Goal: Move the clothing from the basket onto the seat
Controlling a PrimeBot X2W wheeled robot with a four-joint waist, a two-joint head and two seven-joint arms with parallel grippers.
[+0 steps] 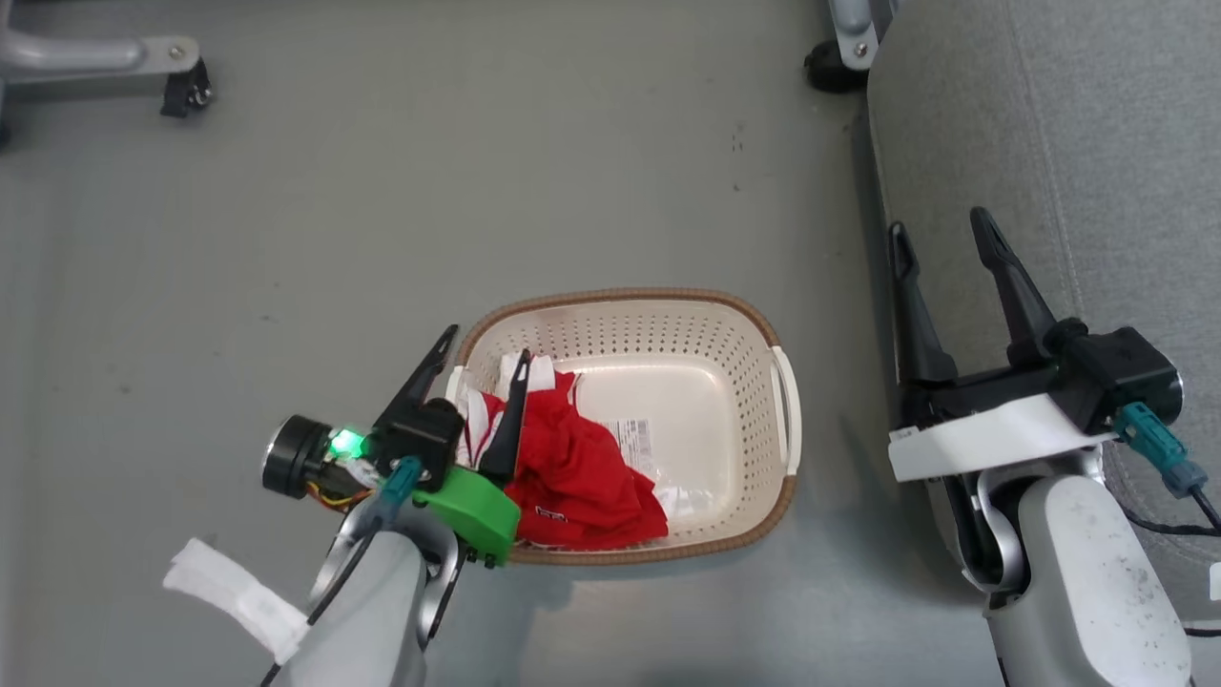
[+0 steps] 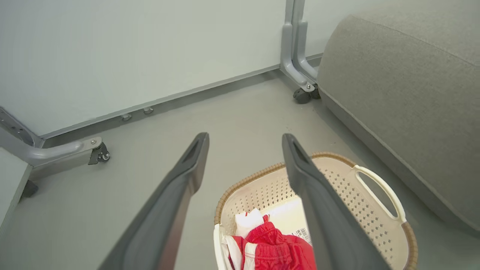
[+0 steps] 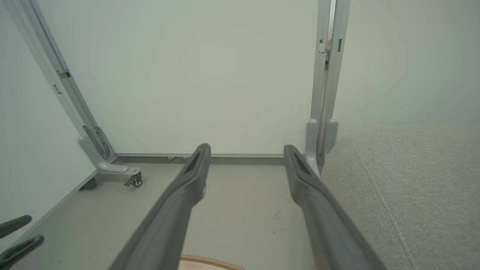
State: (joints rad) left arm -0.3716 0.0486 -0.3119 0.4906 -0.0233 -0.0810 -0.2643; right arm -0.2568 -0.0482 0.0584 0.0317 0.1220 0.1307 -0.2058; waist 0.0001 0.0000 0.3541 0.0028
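Left gripper (image 1: 485, 348) hangs spread wide over the basket (image 1: 630, 294) at lower centre, gripping nothing. Right gripper (image 1: 940, 224), spread and empty too, sits at the right beside the grey seat (image 1: 1097, 143). Red clothing (image 1: 582, 477) lies bunched in the basket's lower left, on a plain grey floor (image 1: 382, 210) with a pale wall (image 3: 206, 75) beyond. The label (image 1: 634, 444) has print too small to read.
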